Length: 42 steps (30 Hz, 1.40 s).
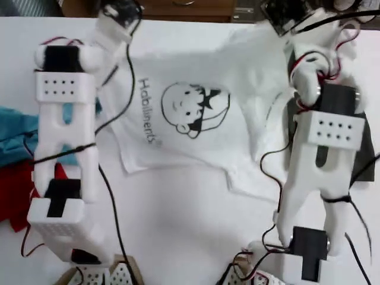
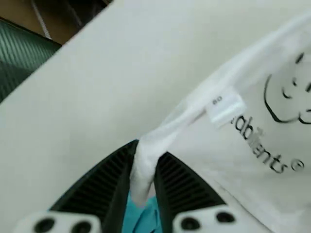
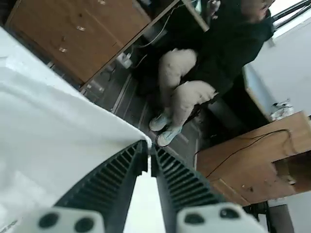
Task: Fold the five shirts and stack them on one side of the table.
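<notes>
High view: white shirt (image 1: pixel 178 148) lay spread, print up, in the middle of the surface (image 1: pixel 178 231), reaching toward the far edge. Left gripper (image 1: pixel 116 15) sat at the shirt's far left corner, right gripper (image 1: pixel 284 18) at its far right corner, where the cloth bunched upward. Teal shirt (image 1: pixel 15 139) and red shirt (image 1: pixel 15 196) lay crumpled at the left edge, teal farther, red nearer, touching each other. A dark cloth (image 1: pixel 365 163) lay at the right edge under the right arm.

Left wrist view: left gripper (image 2: pixel 144 160) was clamped on a rolled fold of the white shirt (image 2: pixel 233 170) along its side edge at the hem corner, not readable from above. A small sewn label (image 2: pixel 223 107) hung at that edge just beyond the jaws. Bare surface (image 2: pixel 97 97) lay past the fold. A bit of teal cloth (image 2: pixel 143 218) showed low between the jaws.

Right wrist view: right gripper (image 3: pixel 149 153) had its jaws pressed nearly together with white cloth between them, pinching the edge of the white shirt (image 3: pixel 58 145). Beyond it stood a wooden cabinet (image 3: pixel 73 24) off the surface's far edge.
</notes>
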Available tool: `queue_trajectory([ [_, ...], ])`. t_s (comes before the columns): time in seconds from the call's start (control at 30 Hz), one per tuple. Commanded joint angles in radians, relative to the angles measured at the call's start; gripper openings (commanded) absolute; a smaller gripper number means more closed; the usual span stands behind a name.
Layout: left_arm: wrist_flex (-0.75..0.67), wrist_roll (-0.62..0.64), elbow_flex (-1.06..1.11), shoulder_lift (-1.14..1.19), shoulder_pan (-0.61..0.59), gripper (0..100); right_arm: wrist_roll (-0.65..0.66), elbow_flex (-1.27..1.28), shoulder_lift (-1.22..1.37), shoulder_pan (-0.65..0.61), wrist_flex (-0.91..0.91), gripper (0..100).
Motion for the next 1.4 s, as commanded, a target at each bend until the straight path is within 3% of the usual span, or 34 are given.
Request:
queue_trajectory([
  [0.0, 0.034, 0.006, -0.191, -0.018, -0.026, 2, -0.008, -0.227, 0.001, -0.001, 0.07, 2.0],
  [0.23, 0.288, 0.006, -0.541, -0.018, -0.021, 2, -0.008, -0.603, -0.001, 0.004, 0.282, 2.0],
  [0.33, 0.305, 0.002, -0.573, -0.029, -0.046, 2, -0.008, -0.707, 0.004, 0.01, 0.39, 2.0],
  [0.47, 0.302, 0.0, -0.492, -0.043, -0.051, 2, -0.058, -0.698, 0.012, 0.01, 0.507, 2.0],
  [0.57, 0.302, -0.002, -0.403, -0.04, -0.049, 2, -0.341, -0.569, 0.05, 0.022, 0.556, 2.1],
  [0.63, 0.301, -0.002, -0.329, -0.041, -0.049, 2, -0.453, -0.437, 0.119, 0.015, 0.564, 2.1],
  [0.8, 0.299, -0.002, -0.177, -0.041, -0.074, 2, -0.451, -0.281, 0.424, -0.108, 0.568, 2.3],
  [1.03, 0.287, 0.005, 0.002, -0.041, -0.077, 2, -0.45, -0.485, 0.685, -0.309, 0.616, 2.9],
  [1.23, 0.276, 0.054, 0.065, -0.041, -0.078, 2, -0.411, -0.529, 0.883, -0.372, 0.624, 14.6],
  [1.37, 0.269, 0.06, 0.064, -0.041, -0.078, 2, -0.41, -0.537, 0.955, -0.372, 0.677, 12.9],
])
